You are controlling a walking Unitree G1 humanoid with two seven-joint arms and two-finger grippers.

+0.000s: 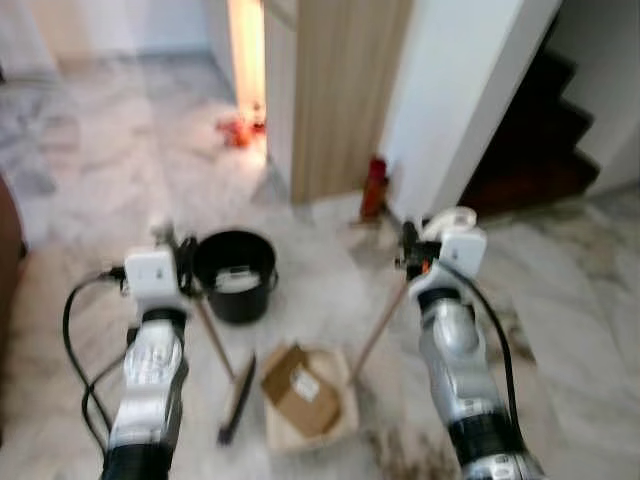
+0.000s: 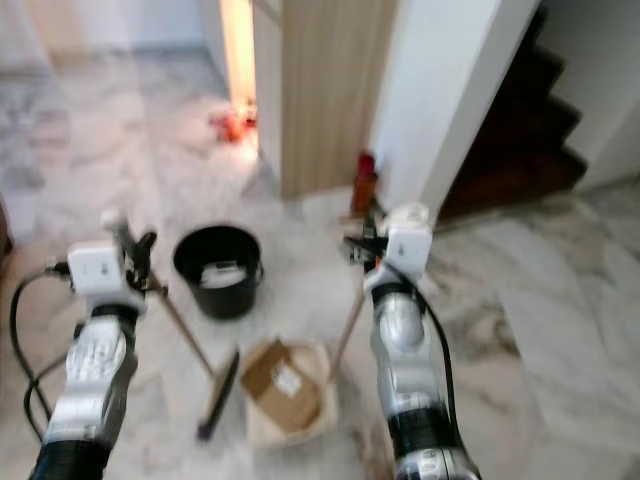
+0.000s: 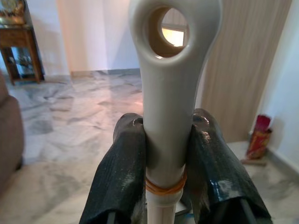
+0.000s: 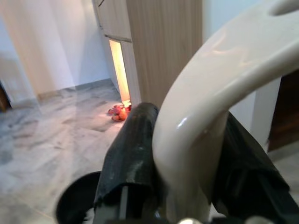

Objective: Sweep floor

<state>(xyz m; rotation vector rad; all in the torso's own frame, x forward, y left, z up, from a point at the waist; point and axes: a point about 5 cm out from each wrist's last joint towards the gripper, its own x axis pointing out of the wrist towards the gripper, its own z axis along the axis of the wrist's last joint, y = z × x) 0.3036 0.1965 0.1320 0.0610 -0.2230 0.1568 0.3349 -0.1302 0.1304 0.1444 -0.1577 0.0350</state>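
While both arms are raised in the lower half of the head view, each one carries a long-handled tool whose working end rests on the marble floor (image 1: 560,330) between them. The left gripper (image 3: 163,158) has its fingers (image 3: 119,182) pinching the cream handle top of the broom (image 1: 236,398); the thin stick slants down toward the centre, and the dark brush head lies on the floor just left of the dustpan. The right gripper (image 4: 187,154) has its fingers (image 4: 133,154) clamped on the curved cream grip of the dustpan (image 1: 340,410), whose stick slants down to the left, meeting the pale pan at lower centre. Holding both handles high and angled inward seems meant to keep the brush and the pan side by side, so litter can be pushed from one into the other.

Lying in the pan is a flattened brown cardboard box (image 1: 298,388) with a white label, so that piece looks already gathered. A black bucket (image 1: 236,276) stands just behind, beside the left wrist, with something pale and flat inside that is too blurred to name. It is probably where the pan gets emptied. Dark specks smear the floor at lower right of the pan. A red canister (image 1: 374,186) stands by the wooden panel, upper centre.
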